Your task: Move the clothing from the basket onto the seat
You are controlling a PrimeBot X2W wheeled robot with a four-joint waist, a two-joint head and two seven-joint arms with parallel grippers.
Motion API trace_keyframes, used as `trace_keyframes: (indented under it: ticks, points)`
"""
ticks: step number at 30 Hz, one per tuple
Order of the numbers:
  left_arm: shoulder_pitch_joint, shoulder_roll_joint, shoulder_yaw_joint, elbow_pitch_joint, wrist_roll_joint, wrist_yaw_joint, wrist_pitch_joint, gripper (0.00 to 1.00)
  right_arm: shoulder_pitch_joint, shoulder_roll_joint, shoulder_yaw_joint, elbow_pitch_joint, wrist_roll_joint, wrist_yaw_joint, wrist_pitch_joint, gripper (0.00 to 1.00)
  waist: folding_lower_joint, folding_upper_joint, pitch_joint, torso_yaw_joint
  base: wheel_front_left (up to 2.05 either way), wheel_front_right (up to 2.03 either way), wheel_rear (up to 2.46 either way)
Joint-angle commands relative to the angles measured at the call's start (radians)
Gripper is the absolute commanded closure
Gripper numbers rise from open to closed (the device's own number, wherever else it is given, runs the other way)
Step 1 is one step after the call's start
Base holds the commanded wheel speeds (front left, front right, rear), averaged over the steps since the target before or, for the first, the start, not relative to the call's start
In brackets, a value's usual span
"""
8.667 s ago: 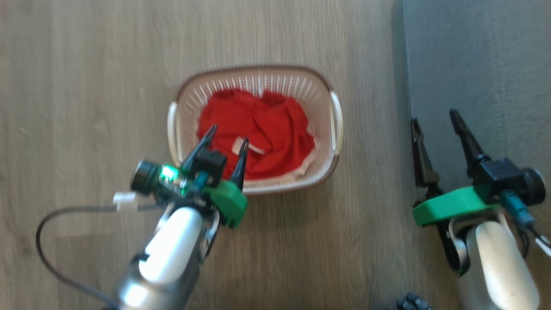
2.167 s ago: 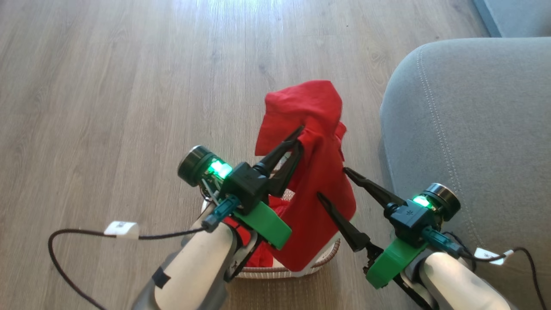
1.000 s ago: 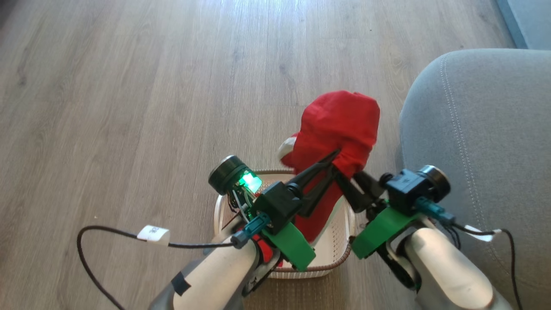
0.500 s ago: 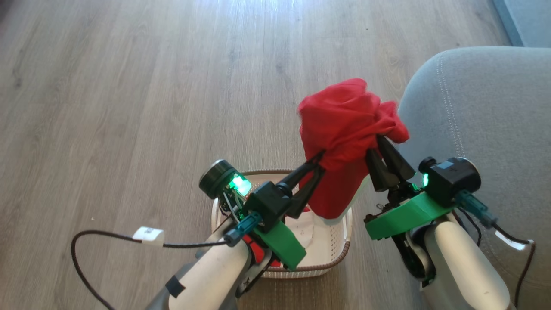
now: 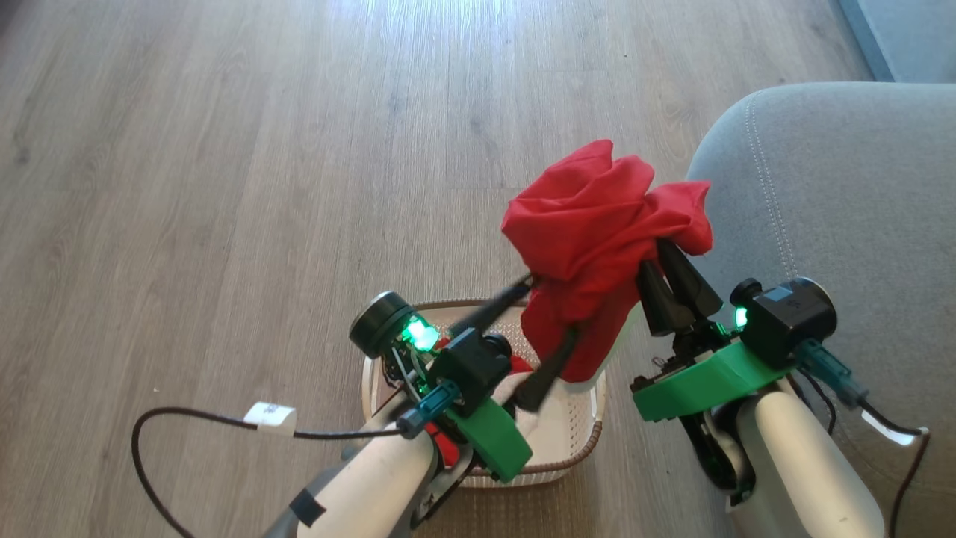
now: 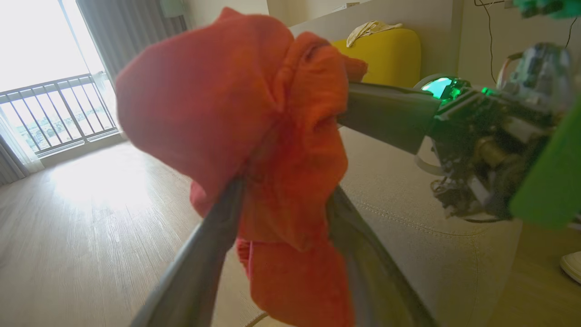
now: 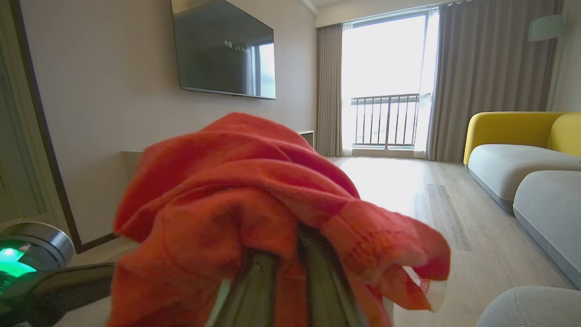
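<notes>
Head view, clothing (image 5: 597,217) bunched above basket (image 5: 591,447), pinched by right gripper (image 5: 657,260)

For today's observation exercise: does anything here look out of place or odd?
Yes: the clothing hangs bunched in mid-air above the basket, pinched by the right gripper, while fabric drapes between the spread fingers of the left gripper and might snag.

I see wood floor (image 5: 224,187), a wall TV (image 7: 222,50), grey curtains (image 7: 490,77), a balcony railing (image 7: 386,120) and a yellow sofa (image 7: 508,127).
</notes>
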Motion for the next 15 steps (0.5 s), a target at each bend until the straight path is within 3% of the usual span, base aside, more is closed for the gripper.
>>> trace_keyframes:
  ticks: [1,15]
  points:
    - [-0.017,0.004,0.037,-0.026,0.008,0.007,-0.009,0.0,-0.022,0.015,0.009,-0.041,-0.008,0.0,-0.006,1.0,0.0,0.0,-0.002,0.001,0.0,0.0,0.0]
    - [0.049,0.016,0.1,-0.003,0.049,0.007,-0.009,0.0,-0.031,-0.008,-0.1,-0.056,-0.03,0.0,-0.006,1.0,0.0,0.0,-0.004,0.005,0.0,0.0,0.0]
